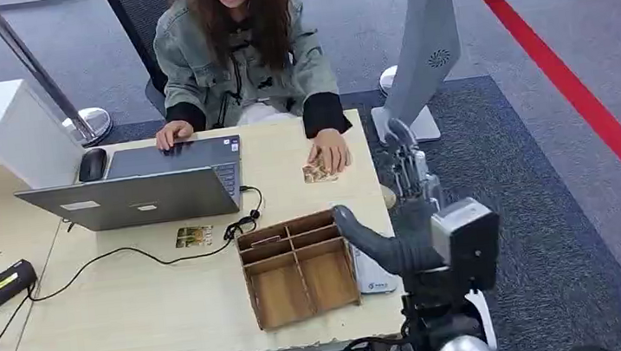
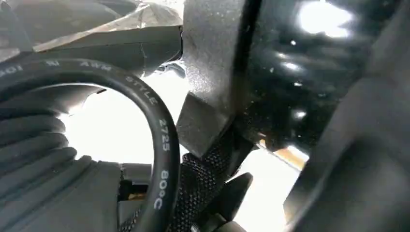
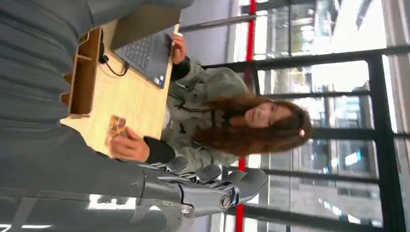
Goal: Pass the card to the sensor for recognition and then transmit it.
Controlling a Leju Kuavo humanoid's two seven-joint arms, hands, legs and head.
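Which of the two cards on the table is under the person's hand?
The card by the table's far right edge, beside the laptop; the person's hand rests on it. The other card lies untouched near the cable.

Even, soft indoor light falls on the wooden table [image 1: 130,316] in the sharp head view with only faint shadows, while the left wrist view is close, blurred and blown out white behind a black cable [image 2: 162,159], and daylight glares through windows [image 3: 338,72] behind the person [image 3: 232,121]
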